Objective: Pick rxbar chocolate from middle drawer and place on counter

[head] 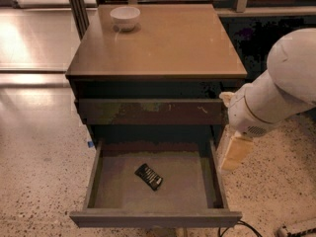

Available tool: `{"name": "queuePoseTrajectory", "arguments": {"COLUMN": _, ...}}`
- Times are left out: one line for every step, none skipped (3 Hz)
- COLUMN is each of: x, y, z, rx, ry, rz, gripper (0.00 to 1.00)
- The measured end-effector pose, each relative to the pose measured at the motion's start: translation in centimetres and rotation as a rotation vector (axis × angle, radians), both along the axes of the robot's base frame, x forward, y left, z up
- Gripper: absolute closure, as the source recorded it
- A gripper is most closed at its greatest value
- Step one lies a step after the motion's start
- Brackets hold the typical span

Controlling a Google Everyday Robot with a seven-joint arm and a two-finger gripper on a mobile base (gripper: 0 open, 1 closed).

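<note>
The rxbar chocolate (149, 176), a small black wrapped bar, lies flat and slanted on the grey bottom of the middle drawer (183, 184), which is pulled out wide. Above the drawer is the tan-brown counter (168, 38). My gripper (233, 152) hangs at the end of the white arm, just outside the drawer's right wall and a little above it, to the right of the bar. It touches nothing that I can see.
A white bowl (125, 18) stands at the counter's back left corner. A closed drawer front with worn patches (150, 110) sits above the open drawer. Speckled floor (39, 181) surrounds the cabinet. A cable (237, 227) lies at the lower right.
</note>
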State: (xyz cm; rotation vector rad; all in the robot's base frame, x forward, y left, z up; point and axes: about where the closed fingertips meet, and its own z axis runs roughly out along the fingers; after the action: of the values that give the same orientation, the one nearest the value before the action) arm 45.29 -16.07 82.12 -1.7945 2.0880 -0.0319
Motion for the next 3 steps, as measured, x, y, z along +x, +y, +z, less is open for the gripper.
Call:
{"name": "queuePoseTrajectory", "arguments": {"x": 0.4, "y": 0.3, "z": -1.6, "rx": 0.016, "ry": -0.005, "rz": 0.032, "gripper": 0.00}}
{"name": "queuePoseTrajectory", "arguments": {"x": 1.4, "y": 1.7, "z": -4.6, "rx": 0.024, "ry": 0.000, "rz": 0.109, "gripper": 0.00}}
{"name": "queuePoseTrajectory", "arguments": {"x": 2.5, "y": 3.4, "z": -8.3, "rx": 0.056, "ry": 0.005, "rz": 0.198, "gripper": 0.00}}
